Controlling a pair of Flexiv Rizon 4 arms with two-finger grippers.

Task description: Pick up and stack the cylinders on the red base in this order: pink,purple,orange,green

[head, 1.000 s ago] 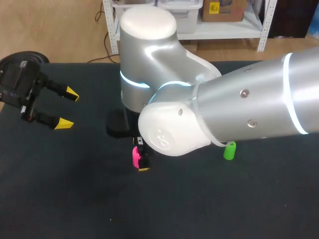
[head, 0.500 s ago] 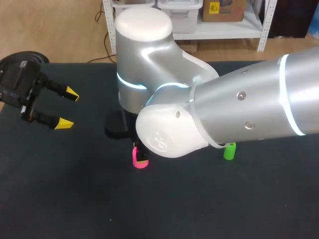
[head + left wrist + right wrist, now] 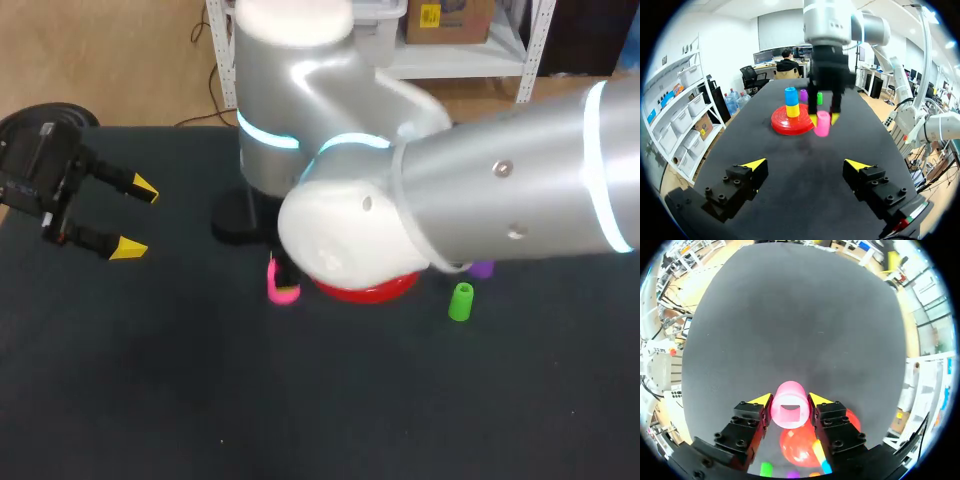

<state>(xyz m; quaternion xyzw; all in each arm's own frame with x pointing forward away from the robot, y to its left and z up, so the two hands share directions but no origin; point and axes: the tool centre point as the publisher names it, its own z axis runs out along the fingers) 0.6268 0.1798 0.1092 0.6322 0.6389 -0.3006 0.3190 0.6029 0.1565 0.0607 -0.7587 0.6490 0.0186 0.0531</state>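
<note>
right pincer [image 3: 788, 399] clenched on pink cylinder [image 3: 789, 410], upright between both fingers; red base [image 3: 796, 449] just beside pincer. left pincer [image 3: 807, 164] released, fingers wide apart, base well ahead.

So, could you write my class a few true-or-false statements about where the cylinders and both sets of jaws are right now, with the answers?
1. The right jaws are shut on the pink cylinder. True.
2. The left jaws grip the green cylinder. False: they are open and empty, and the green cylinder stands free near the red base.
3. Nothing is on the red base. False: a yellow cylinder sits on it with a blue cylinder on top.
4. The purple cylinder is off the base. True.
</note>
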